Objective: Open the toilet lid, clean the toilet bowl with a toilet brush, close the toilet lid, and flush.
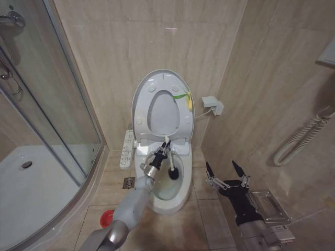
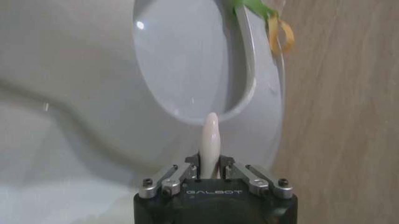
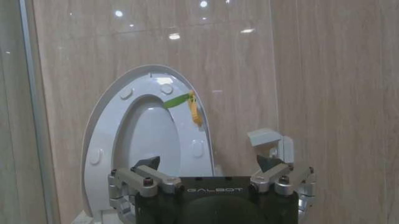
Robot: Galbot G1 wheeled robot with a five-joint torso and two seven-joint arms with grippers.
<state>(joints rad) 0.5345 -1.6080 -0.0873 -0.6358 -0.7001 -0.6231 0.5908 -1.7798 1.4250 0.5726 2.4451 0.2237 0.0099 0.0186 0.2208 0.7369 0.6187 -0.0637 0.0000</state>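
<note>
Now the left gripper (image 1: 161,151) is clenched on the toilet brush (image 1: 169,159), whose dark head sits just below it inside the toilet bowl (image 1: 180,196); behind it the toilet lid (image 1: 140,99) stands upright. Off to the side, the right gripper (image 1: 226,172) hangs spread wide, holding nothing.

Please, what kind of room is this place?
Most likely a home or hotel bathroom: a white ceramic toilet bowl with its white plastic lid raised, a glass-walled shower cubicle with white tray, and beige tiled walls.
</note>
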